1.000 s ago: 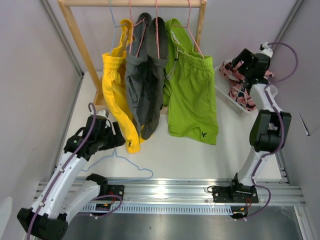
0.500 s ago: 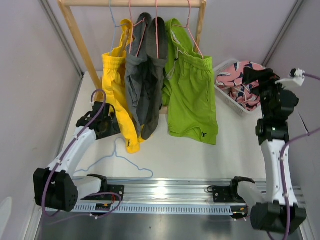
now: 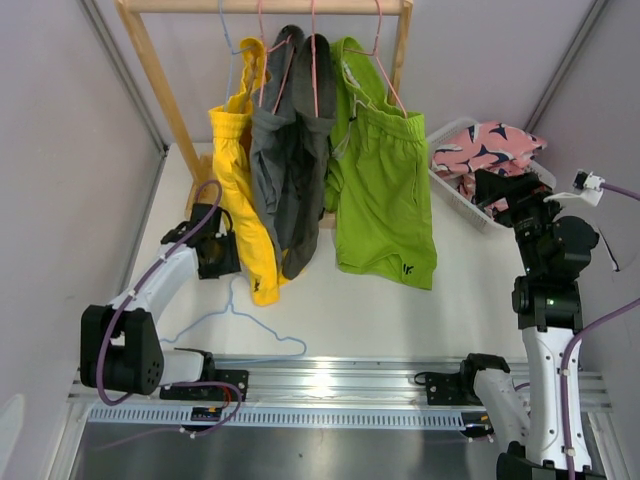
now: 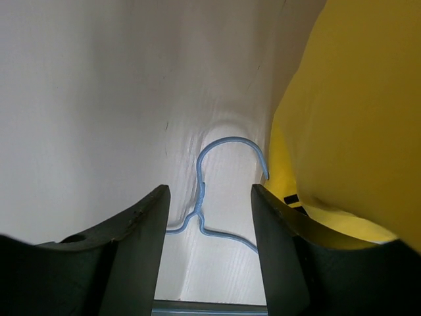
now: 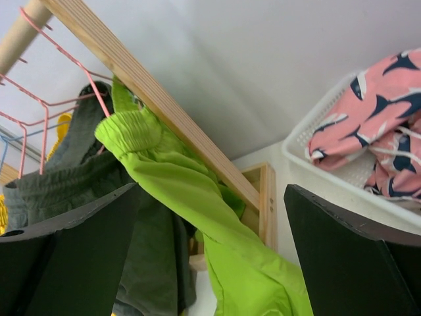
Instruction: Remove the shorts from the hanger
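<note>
Yellow shorts (image 3: 240, 190), dark grey shorts (image 3: 290, 170) and lime green shorts (image 3: 385, 190) hang on hangers from the wooden rack (image 3: 265, 6). Pink patterned shorts (image 3: 485, 150) lie in a white basket (image 3: 445, 190) at the right. My left gripper (image 3: 220, 258) is open and empty beside the lower leg of the yellow shorts (image 4: 348, 118). In its wrist view the left gripper (image 4: 207, 250) frames a blue hanger (image 4: 210, 191) on the table. My right gripper (image 3: 490, 185) is open and empty, just in front of the basket. In its wrist view the right gripper (image 5: 210, 263) faces the lime green shorts (image 5: 217, 217).
The empty blue hanger (image 3: 235, 320) lies on the white table near the left arm. Pink wire hangers (image 3: 315, 60) hold the grey and green shorts. The rack's wooden post (image 5: 164, 112) and foot stand between the green shorts and the basket (image 5: 329, 164). Grey walls close in both sides.
My left gripper has moved away from me, down beside the yellow shorts. My right gripper has drawn back and up, and more of the pink shorts in the basket now shows.
</note>
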Controlling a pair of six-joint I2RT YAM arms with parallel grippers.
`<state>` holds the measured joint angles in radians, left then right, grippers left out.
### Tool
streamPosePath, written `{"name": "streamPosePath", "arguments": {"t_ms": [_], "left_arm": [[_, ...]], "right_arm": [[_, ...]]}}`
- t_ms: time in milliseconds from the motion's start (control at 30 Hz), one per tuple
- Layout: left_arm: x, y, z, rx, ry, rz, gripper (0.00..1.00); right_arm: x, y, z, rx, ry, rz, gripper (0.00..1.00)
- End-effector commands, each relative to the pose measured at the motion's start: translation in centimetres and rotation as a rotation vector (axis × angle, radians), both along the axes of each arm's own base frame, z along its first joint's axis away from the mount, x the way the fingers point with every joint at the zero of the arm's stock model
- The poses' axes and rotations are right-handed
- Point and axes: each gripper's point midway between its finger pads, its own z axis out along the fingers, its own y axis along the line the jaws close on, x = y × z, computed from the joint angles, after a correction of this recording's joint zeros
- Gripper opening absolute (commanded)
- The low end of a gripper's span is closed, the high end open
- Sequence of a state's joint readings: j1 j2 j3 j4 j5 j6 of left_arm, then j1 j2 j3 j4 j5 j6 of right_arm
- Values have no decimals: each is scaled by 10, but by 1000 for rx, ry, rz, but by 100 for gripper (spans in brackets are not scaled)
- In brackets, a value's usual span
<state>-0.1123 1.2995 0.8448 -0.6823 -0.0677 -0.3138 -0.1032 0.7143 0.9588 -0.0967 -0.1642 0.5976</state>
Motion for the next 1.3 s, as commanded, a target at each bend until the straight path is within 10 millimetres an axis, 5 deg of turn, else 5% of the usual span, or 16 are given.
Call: {"name": "streamPosePath", "arguments": {"t_ms": [0, 167, 567, 767, 833, 967, 1067, 1167, 1267], "left_arm": [[3, -1, 1, -9, -18, -21, 59], [-4, -4, -31, -1, 126, -44, 59], [-7, 3, -59, 24, 229, -31, 54], [-10, 0, -71, -5, 281, -31, 31], [-10, 0, -74, -12, 287, -27, 16], [-10, 2, -74, -19, 292, -19, 0], [-7, 3, -70, -17, 274, -12, 0], [-2, 18, -53, 55, 217, 31, 0], [10, 43, -15, 170, 108, 109, 0]], "right_arm": [[-6, 5, -9, -3, 25, 21, 99], [-9, 3, -14, -18, 42, 8, 99], [-7, 2, -33, 9, 58, 13, 99], [-4, 3, -50, 38, 76, 19, 99], [-4, 3, -53, 45, 75, 20, 99], [-3, 4, -59, 66, 77, 25, 99], [-4, 4, -62, 67, 77, 27, 99], [-5, 5, -61, 67, 79, 33, 99], [-8, 8, -56, 64, 67, 46, 99]]}}
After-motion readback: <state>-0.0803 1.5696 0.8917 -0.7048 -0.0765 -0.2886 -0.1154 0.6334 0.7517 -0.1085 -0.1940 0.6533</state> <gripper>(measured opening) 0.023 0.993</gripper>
